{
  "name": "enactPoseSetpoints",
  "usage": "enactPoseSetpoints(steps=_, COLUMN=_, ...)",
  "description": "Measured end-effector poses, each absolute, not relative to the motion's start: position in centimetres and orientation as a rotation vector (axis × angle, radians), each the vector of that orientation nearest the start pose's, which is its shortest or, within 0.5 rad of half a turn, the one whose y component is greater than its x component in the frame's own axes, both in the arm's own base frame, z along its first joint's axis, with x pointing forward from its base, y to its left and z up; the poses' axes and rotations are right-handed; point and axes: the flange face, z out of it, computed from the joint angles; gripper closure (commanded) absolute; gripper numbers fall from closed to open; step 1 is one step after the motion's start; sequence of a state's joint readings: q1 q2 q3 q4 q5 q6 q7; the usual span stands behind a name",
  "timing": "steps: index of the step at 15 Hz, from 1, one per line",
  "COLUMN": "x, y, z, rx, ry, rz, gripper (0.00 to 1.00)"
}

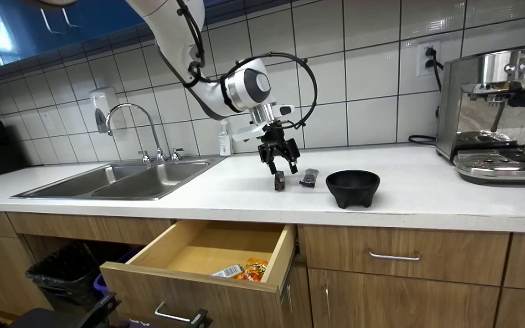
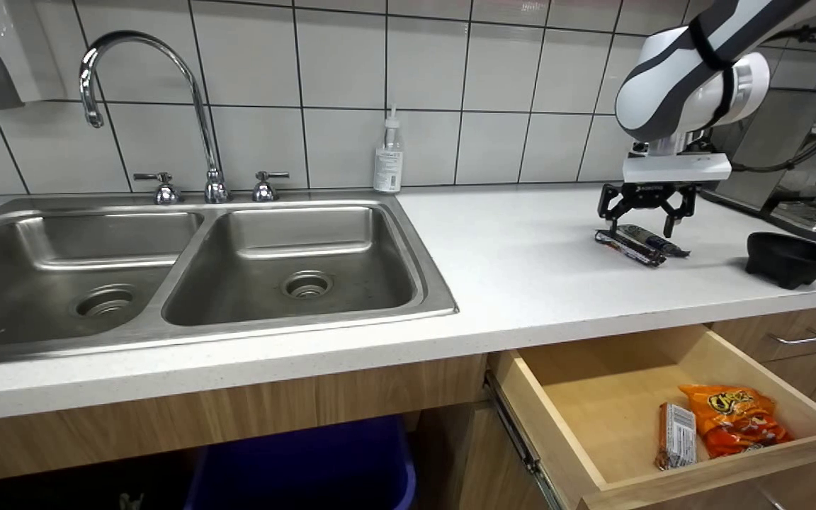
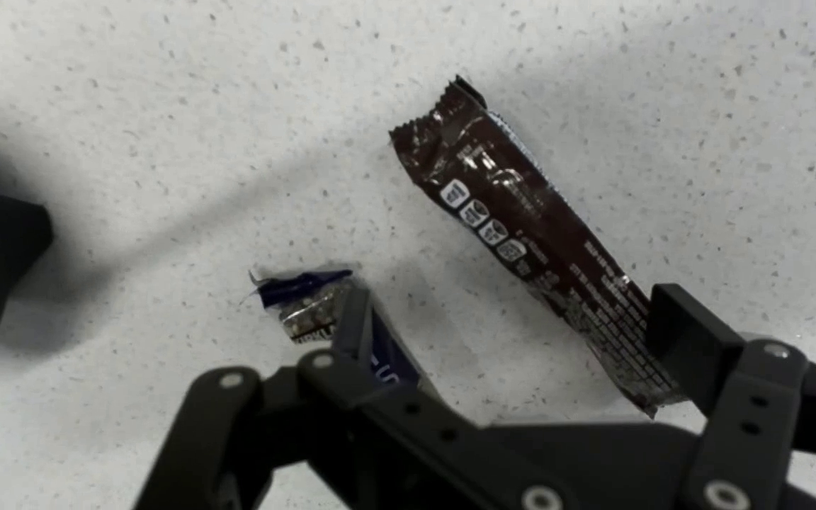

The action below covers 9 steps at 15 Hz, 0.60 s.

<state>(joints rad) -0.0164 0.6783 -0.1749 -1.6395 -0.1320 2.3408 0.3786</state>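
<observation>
Jaws wide, nothing gripped, standing over a brown bar (image 3: 539, 244) and a blue-ended bar (image 3: 309, 308) on the desk (image 1: 408, 182), both left of the black bowl (image 1: 352, 187) in both exterior views. Brown bar is farther from the bowl, blue-ended bar nearer, roughly parallel, gap between them. Main risk: in the wrist view the fingertip (image 3: 691, 333) farther from the bowl overlaps the brown bar near one end, and the one nearer the bowl covers part of the blue-ended bar; can't tell if either touches or just hovers above. Going straight down like this could press a tip onto a wrapper, crushing or skidding the bar. Closing as is could sweep both bars together, or catch only an end of the brown bar, so it would likely twist off-centre. Wrappers look glossy, so slipping is plausible. A correction toward the bowl could drag the blue-ended bar into it or bump one of its feet; the bowl looks free to slide. Pushing a bar off the desk's front edge is another worry: the open drawer (image 1: 189, 291) sits below and left of the bowl in both exterior views, so a bar could drop in beside the orange snack bag (image 2: 734, 418).
</observation>
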Motion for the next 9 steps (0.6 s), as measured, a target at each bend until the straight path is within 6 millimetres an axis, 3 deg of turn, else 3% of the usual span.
enactPoseSetpoints(steps=9, x=68.12, y=-11.82, z=22.34, rx=-3.286, ry=0.623, rz=-0.058, gripper=0.0)
